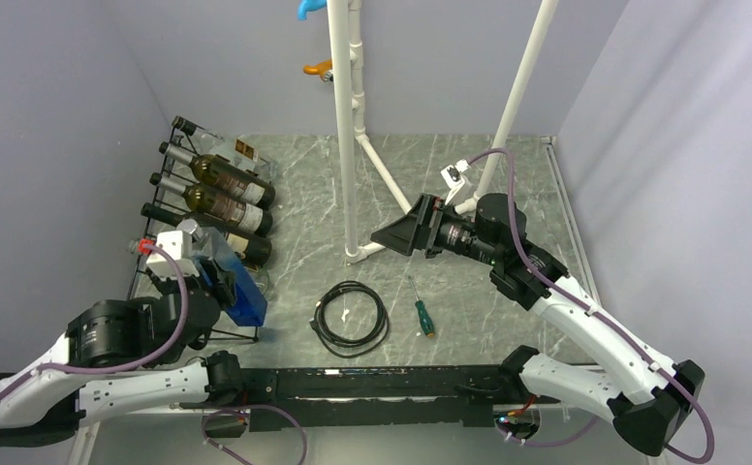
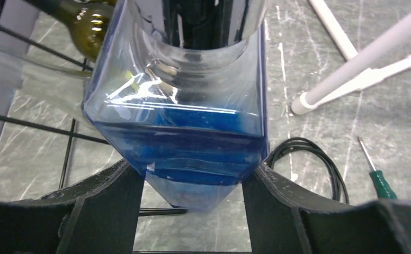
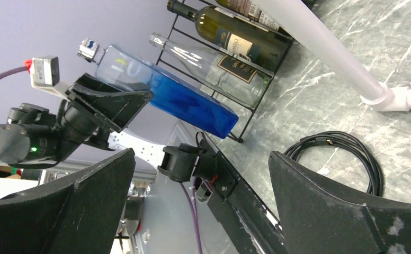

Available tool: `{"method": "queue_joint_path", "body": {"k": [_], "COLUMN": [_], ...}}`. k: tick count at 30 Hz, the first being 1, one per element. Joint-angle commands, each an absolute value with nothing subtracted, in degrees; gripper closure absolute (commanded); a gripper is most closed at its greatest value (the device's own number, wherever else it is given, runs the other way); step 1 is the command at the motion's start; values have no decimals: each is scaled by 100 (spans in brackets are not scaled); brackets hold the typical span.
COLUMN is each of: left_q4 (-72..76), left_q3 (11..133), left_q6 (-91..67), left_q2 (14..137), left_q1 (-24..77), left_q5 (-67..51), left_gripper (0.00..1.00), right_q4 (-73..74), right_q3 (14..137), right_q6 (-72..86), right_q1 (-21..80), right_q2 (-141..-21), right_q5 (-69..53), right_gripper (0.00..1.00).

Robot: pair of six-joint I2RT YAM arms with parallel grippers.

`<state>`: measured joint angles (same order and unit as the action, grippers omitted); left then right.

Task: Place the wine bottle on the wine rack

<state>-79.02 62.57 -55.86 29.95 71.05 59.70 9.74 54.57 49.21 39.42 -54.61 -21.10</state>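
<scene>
Now, left gripper (image 2: 193,164) pinches the flat-sided translucent blue wine bottle (image 2: 182,143); right gripper (image 3: 202,153) spread wide.

Blue bottle (image 2: 182,153) cut off by left wrist view's top edge, wine rack (image 1: 236,338) near end hidden behind left arm (image 1: 110,334)

light: bright, even | shadows: soft, faint | glare: white streaks on wine bottle (image 2: 182,132) | focus: sharp

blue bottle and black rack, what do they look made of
The blue bottle looks like clear glossy glass, maybe hard plastic: see-through walls, sharp highlights, blue toward the base. The wine rack looks like thin black coated metal wire: slim straight bars.
</scene>
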Motion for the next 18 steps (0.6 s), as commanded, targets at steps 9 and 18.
{"method": "queue_joint_path", "body": {"k": [9, 18], "left_q4": [-8006, -7033], "left_q3": [5799, 5372], "left_q6": [-7026, -6115], "left_q2": [3245, 3540], "left_q1": [7086, 6305], "left_q5": [7286, 6673], "left_gripper": [100, 100], "right_q4": [616, 653], "right_q3": [5424, 5388], "right_q6": [4968, 4928], "right_q1": [3933, 3937], "right_q2": [-5470, -5471], "right_q5": [-2124, -2113], "right_gripper": [0, 0]}}
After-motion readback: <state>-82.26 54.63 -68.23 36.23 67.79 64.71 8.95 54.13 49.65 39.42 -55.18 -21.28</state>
